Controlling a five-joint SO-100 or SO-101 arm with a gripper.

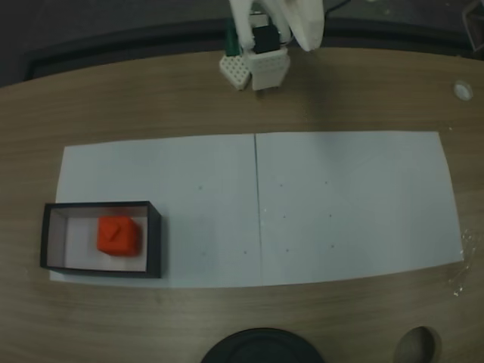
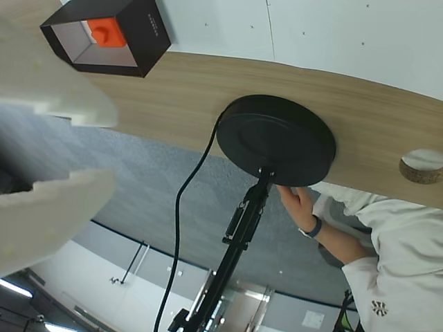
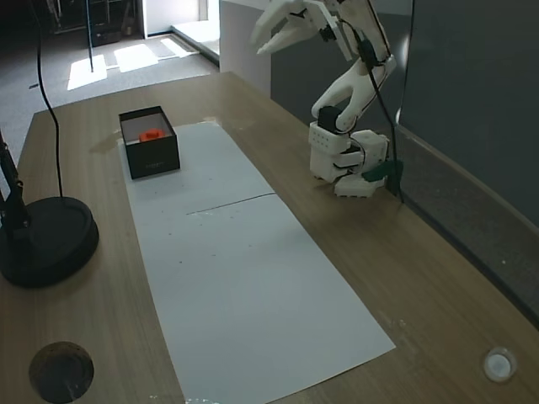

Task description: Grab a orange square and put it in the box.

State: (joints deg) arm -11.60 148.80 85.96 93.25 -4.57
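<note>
Already inside the box [image 1: 155, 243], the orange square [image 1: 118, 235] sits on its white floor, slightly toward the right wall in a fixed view. Well away from the box, the claw [image 3: 285, 28] hangs raised above the wooden surface [image 3: 421, 278], parted, gripping nothing.

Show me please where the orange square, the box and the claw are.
orange square [image 1: 118, 236]: a fixed view, its top face.
box [image 1: 153, 242]: a fixed view, its right black wall.
claw [image 3: 290, 27]: a fixed view, gap between its open white fingertips.
</note>
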